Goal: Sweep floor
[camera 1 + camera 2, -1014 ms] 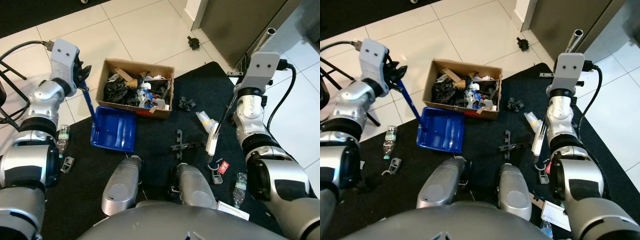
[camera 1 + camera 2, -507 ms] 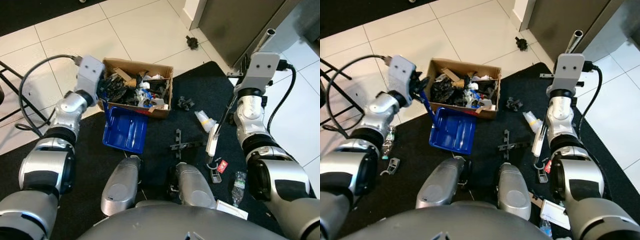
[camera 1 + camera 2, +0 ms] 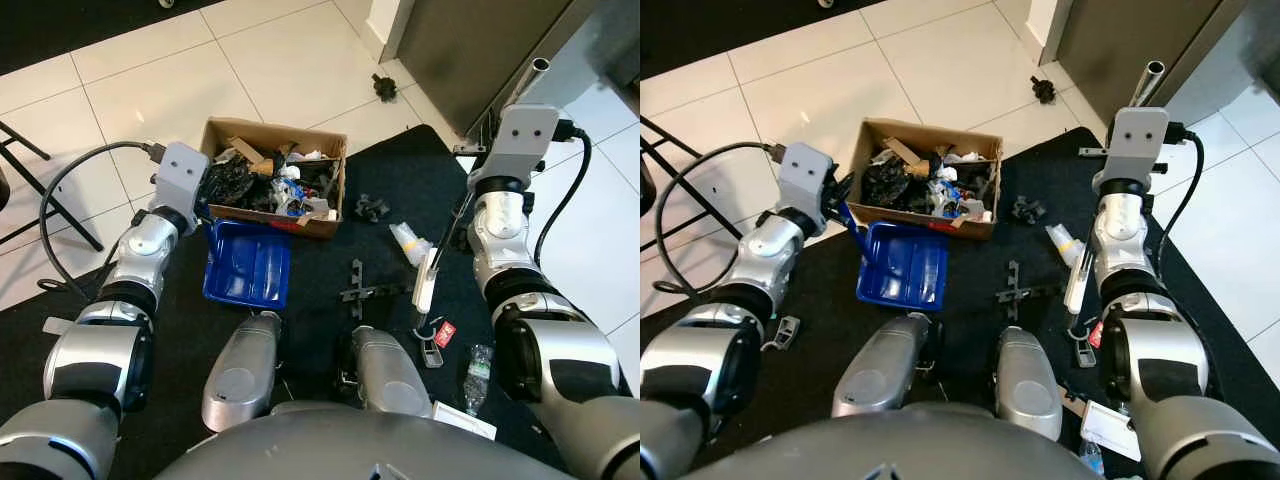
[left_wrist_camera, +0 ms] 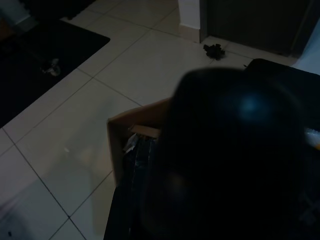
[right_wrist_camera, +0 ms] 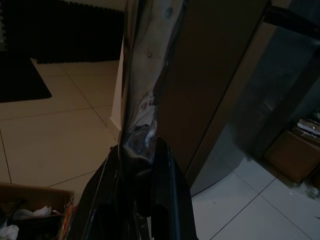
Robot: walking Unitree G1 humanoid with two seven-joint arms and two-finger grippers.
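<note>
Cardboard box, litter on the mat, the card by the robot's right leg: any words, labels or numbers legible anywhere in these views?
None can be read.
Cardboard box: scraps inside carry bits of print, too small to read.
Small red tag on the black mat: markings blurred.
White card: no legible text.
Blue dustpan: no label visible.

End effector (image 5: 142, 165) clamping silver pole (image 5: 150, 60), tiled floor (image 5: 45, 135)

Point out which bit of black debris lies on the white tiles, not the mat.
The small black clump by the dark cabinet, beyond the mat's far corner; the black cross-shaped piece and other black scraps lie on the black mat.
</note>
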